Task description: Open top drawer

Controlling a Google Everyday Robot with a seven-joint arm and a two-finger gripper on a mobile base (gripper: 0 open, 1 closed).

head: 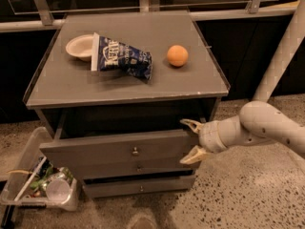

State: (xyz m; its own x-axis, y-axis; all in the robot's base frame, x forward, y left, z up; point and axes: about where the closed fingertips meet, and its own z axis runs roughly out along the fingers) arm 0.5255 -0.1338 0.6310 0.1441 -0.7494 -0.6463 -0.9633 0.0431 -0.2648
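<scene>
I have the gripper at the right end of the top drawer, its two fingers spread apart, one above the front panel's upper edge and one near its lower edge, closed on nothing that I can see. The drawer front stands forward of the cabinet with a dark gap behind it, so I judge it partly open; more pulling is left, and the knob is bare

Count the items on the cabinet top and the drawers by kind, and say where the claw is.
Bowl: 1
Chip bag: 1
Orange: 1
Drawers: 3 (top drawer, middle drawer, bottom drawer)
Total: 6
The claw is at the top drawer's right end, with its fingers apart.
</scene>
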